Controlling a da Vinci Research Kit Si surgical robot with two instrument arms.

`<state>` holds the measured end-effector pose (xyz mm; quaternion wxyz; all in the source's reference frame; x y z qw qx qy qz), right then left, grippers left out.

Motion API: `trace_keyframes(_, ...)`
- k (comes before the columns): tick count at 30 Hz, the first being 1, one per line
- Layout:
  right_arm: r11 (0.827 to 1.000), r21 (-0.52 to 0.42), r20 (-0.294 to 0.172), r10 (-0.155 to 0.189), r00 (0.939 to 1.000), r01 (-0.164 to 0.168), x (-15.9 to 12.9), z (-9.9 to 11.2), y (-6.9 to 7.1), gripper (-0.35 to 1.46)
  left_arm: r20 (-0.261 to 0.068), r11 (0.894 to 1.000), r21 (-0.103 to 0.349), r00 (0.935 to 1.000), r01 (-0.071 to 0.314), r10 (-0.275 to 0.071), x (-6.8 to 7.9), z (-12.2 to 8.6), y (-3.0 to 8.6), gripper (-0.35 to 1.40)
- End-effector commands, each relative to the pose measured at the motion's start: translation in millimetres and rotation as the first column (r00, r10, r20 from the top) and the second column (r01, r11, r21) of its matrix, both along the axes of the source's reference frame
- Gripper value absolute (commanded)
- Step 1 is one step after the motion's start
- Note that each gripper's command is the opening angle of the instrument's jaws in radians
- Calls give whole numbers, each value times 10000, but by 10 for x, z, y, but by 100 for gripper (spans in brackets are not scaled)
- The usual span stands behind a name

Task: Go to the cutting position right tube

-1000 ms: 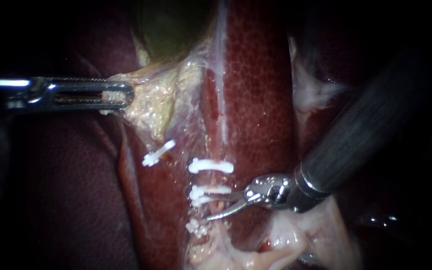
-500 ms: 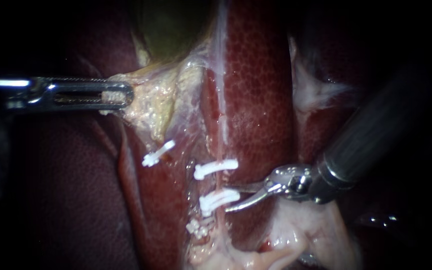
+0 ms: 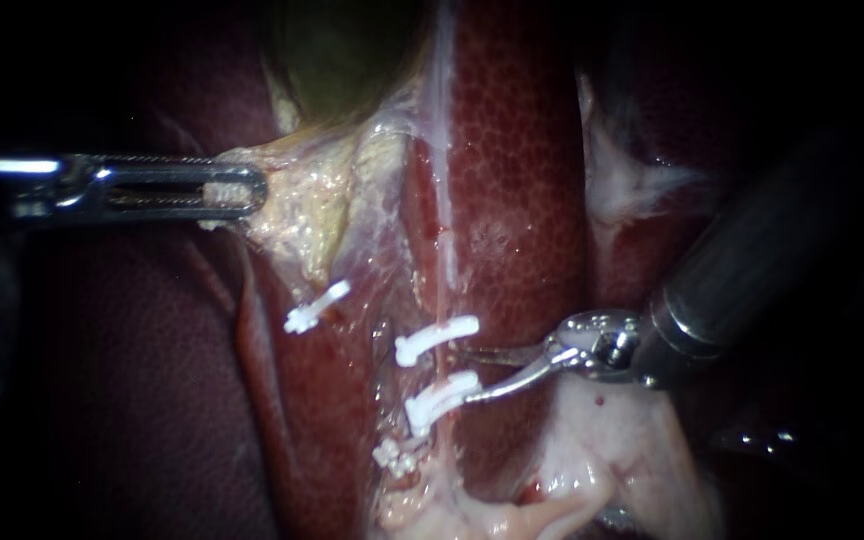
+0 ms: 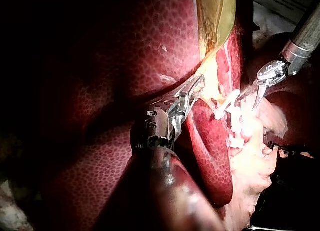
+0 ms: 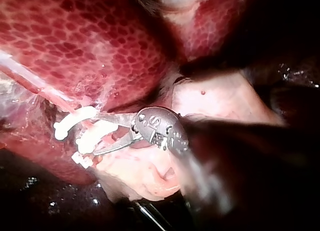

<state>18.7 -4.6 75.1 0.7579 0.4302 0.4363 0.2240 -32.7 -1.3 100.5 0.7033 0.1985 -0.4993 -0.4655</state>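
Observation:
My left instrument (image 3: pixel 237 190) comes in level from the left, its jaws shut on pale yellow tissue at the gallbladder's (image 3: pixel 337 50) lower end. The same grip shows in the left wrist view (image 4: pixel 192 91). On the right tube (image 3: pixel 442 290), a thin pale strand on the liver (image 3: pixel 512 180), sit two white clips, an upper (image 3: pixel 435 340) and a lower (image 3: pixel 442 397). My right instrument (image 3: pixel 462 373) has thin curved blades, open. Their tips lie at the tube's right side between those clips, the lower blade touching the lower clip. The right wrist view (image 5: pixel 102 131) shows the same.
A third white clip (image 3: pixel 317 305) sits on the strand to the left, and a small white one (image 3: pixel 395 457) lies lower down. Pale fatty tissue (image 3: pixel 612 450) lies under the right instrument's wrist. Dark liver (image 3: pixel 132 400) fills the left side.
My right instrument has drawn up and to the right, its blade tips rising from beside the lower clip to the gap between the two clips. Both clips have tilted. The left instrument has held still.

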Motion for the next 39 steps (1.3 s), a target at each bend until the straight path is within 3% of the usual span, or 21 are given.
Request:
trace_keyframes(1,10000,4,1,2,10000,-2,4,0,-2,83,-18,10000,3,10000,0,0,0,0,0,-35)
trace_keyframes(12,9999,-126,95,94,9999,-93,34,10,-15,89,-19,10000,2,10000,2,-2,-1,0,0,-35)
trace_keyframes(22,9998,100,-316,183,9993,-180,49,6,-16,91,-20,10000,2,10000,4,-4,-1,1,0,-35)
trace_keyframes(25,9997,205,-482,159,9987,-149,49,4,-16,91,-20,10000,2,10000,4,-4,-1,1,0,-35)
trace_keyframes(29,9987,451,-882,-205,9959,245,50,-2,-19,91,-20,10000,2,10000,4,-4,-1,1,0,-35)
trace_keyframes(39,9976,640,-1101,-186,9937,257,55,-15,-26,91,-20,10000,2,10000,3,-3,-1,1,0,-35)
